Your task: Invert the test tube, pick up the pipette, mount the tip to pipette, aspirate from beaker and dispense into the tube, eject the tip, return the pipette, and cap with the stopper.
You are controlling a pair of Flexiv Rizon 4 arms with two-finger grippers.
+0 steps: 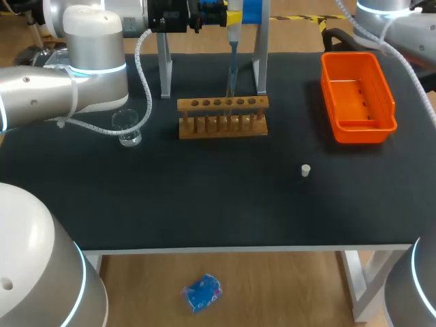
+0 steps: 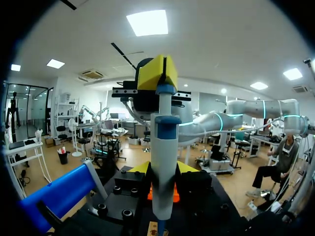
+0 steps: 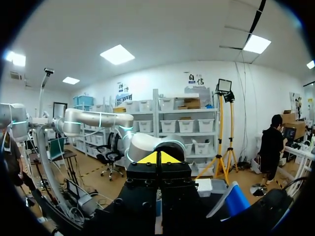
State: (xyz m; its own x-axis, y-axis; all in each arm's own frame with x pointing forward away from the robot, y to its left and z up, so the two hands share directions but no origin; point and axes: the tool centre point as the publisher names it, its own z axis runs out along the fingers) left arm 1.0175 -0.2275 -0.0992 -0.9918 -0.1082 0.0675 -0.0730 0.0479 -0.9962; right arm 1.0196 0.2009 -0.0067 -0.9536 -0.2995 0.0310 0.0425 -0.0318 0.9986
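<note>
Gripping pipette [image 2: 164, 132] upright in left hand [image 2: 163, 169], tip [image 1: 231, 78] reaching down at test tube rack [image 1: 223, 116] under hand. Resting closed, empty right hand [image 2: 157, 73] on plunger [image 2: 166, 89]. Risking pressing too hard: likely shoving pipette through grip, missing tube, wetting counter [image 1: 204, 197].

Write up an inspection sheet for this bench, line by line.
Surface: black table, no spill seen.
Job's things: pipette upright over the wooden rack, tip at a hole; beaker left of the rack; stopper alone, right front; orange tray far right; stand behind the rack.
Clutter: nothing seen.
Grippers: left gripper shut on the pipette; right gripper shut, tips at the pipette's top.
Cables: white hose hangs from the left arm near the beaker.
Surroundings: nobody reaches over the table.
</note>
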